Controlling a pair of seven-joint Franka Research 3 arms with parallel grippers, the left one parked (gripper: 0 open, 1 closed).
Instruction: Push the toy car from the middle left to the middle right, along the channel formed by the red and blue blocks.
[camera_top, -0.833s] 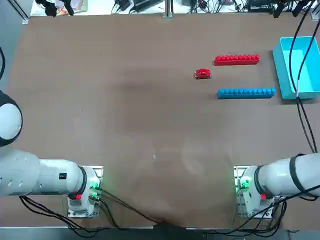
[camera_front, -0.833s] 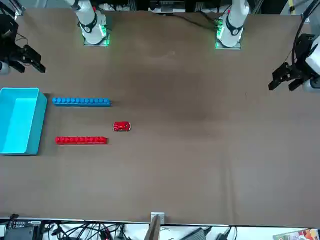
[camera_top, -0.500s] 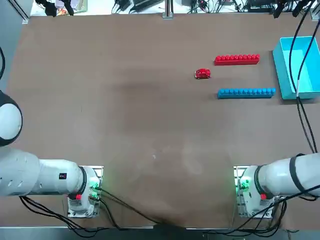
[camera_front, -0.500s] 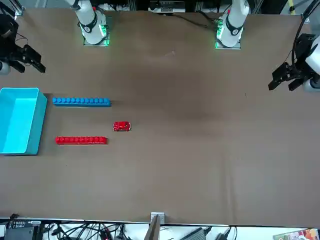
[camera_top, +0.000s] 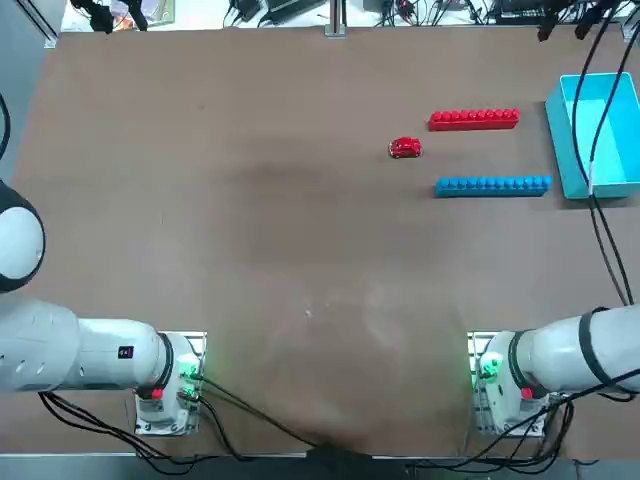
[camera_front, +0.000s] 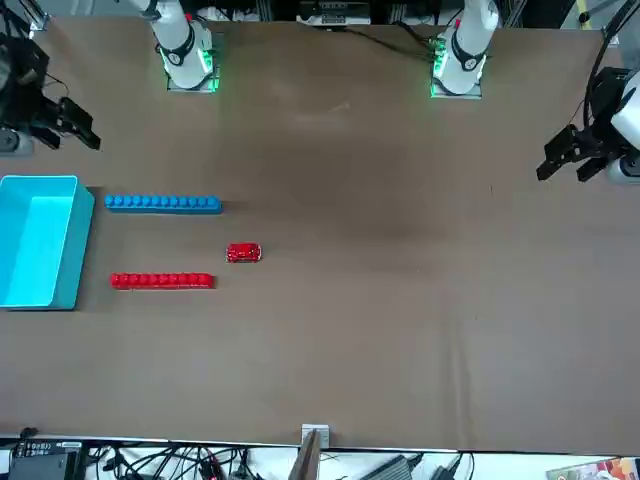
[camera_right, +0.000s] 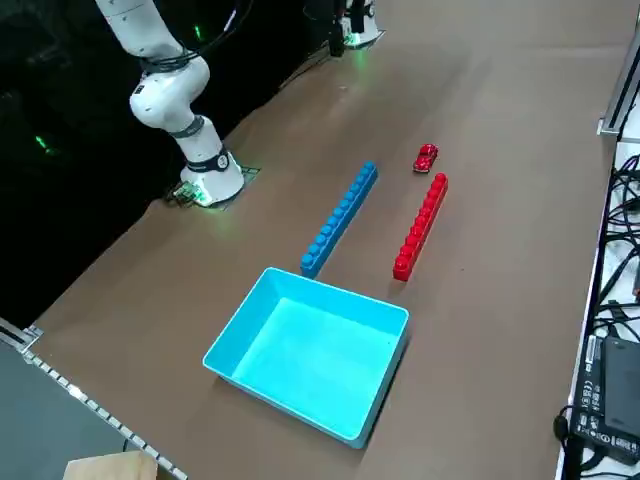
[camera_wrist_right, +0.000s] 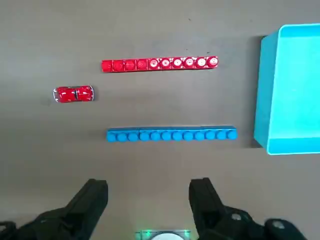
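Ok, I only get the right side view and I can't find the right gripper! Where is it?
Observer: The top view catches the right gripper up in its top right corner, beside the light-blue box in that picture.
Operator: Oh! Are its fingers squeezed shut?
Observer: No, the right wrist view shows them open, wide apart.
Operator: Can its wrist camera see the little car?
Observer: Yes, the toy car is in the right wrist view.
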